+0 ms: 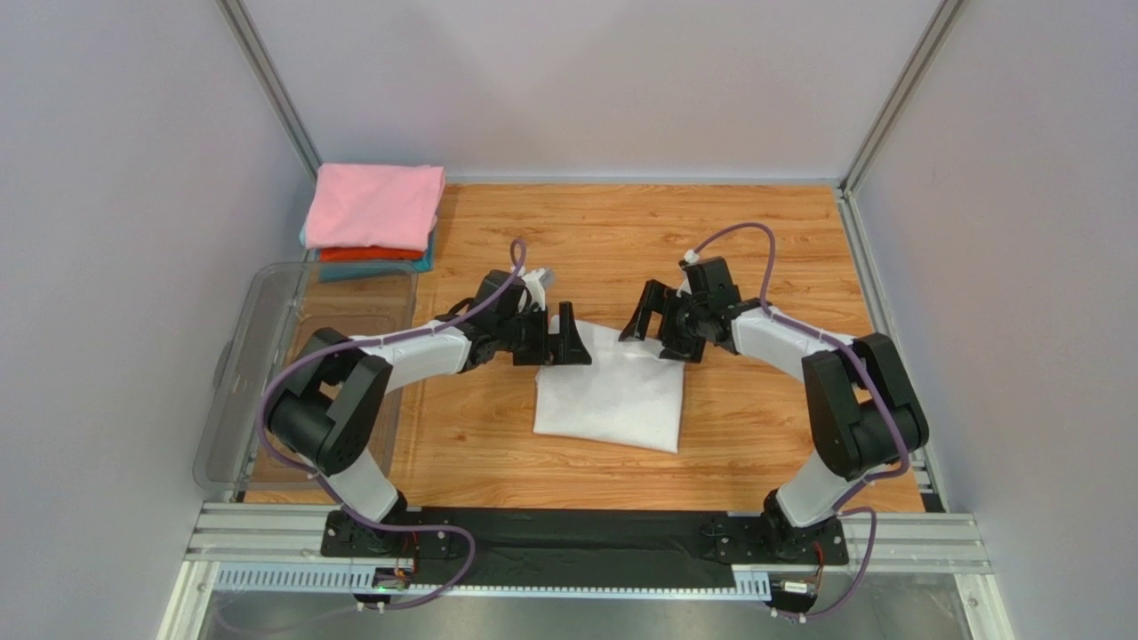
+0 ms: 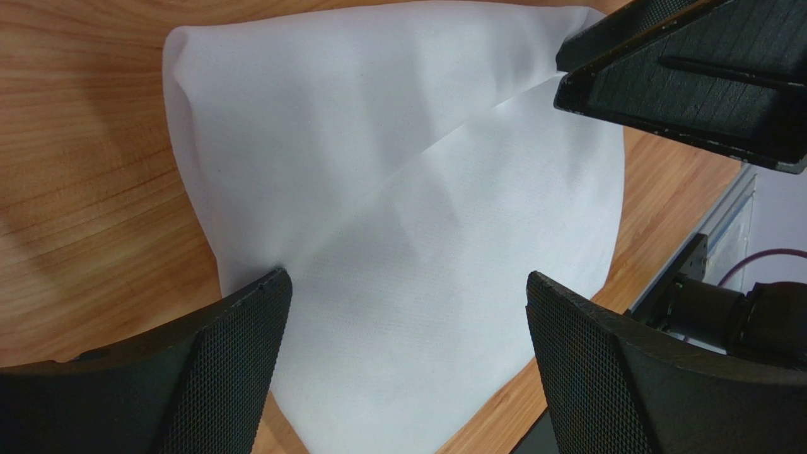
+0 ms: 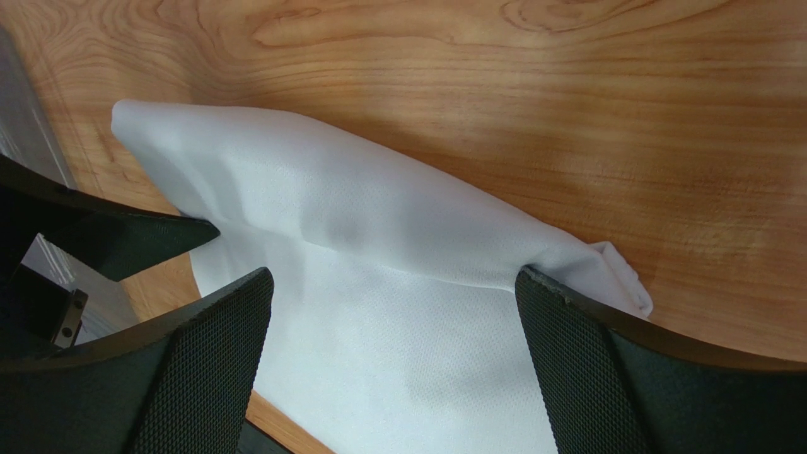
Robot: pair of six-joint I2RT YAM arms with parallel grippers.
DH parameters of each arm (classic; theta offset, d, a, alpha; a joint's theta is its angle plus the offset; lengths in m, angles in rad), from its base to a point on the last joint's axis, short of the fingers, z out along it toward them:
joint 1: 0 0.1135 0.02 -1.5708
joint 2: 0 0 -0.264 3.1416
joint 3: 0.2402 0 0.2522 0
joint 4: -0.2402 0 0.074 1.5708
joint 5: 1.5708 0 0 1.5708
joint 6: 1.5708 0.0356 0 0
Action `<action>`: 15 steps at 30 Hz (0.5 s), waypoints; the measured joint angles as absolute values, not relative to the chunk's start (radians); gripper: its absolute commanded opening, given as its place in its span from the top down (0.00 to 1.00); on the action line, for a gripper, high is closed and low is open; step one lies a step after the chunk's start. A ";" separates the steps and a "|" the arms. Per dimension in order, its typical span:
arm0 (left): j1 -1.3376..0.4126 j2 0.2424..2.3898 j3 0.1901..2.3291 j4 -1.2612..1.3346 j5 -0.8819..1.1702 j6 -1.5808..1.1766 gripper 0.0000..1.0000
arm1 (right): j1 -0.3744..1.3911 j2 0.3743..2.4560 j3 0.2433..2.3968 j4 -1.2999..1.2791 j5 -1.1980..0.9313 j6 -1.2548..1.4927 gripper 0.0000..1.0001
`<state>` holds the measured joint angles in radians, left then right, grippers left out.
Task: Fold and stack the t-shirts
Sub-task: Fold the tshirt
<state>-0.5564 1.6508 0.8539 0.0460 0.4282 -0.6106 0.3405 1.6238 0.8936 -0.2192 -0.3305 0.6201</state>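
A white t-shirt (image 1: 615, 394), folded into a rough rectangle, lies on the wooden table (image 1: 748, 254) at mid-front. My left gripper (image 1: 561, 336) hovers open over its far left corner, and the cloth (image 2: 407, 227) shows between its spread fingers (image 2: 227, 369). Over the far right corner my right gripper (image 1: 641, 324) is open too, with the shirt's folded edge (image 3: 398, 227) under its fingers (image 3: 587, 369). Neither holds anything. A stack of folded t-shirts sits at the back left: pink (image 1: 374, 204) on top, orange-red (image 1: 370, 254) under it, teal (image 1: 367, 271) at the bottom.
A clear plastic bin (image 1: 261, 360) stands along the table's left edge, beside the left arm. Grey walls enclose the table on three sides. The aluminium frame rail (image 1: 588, 540) with the arm bases runs along the near edge.
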 measured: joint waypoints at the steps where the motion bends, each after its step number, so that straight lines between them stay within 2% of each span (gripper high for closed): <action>1: -0.553 1.656 0.854 0.046 0.429 -0.609 0.00 | 0.338 1.641 0.902 -0.219 -0.328 0.619 0.00; 8: -0.546 1.683 0.854 0.049 0.432 -0.596 0.00 | 0.329 1.726 0.976 -0.217 -0.323 0.596 0.00; 15: -0.546 1.601 0.854 -0.019 0.379 -0.591 0.00 | 0.329 1.681 0.981 -0.247 -0.313 0.573 0.00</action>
<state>-0.5465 1.6009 0.8536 -0.0189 0.3786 -0.5915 0.3294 1.6810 0.9813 -0.2474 -0.3130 0.5728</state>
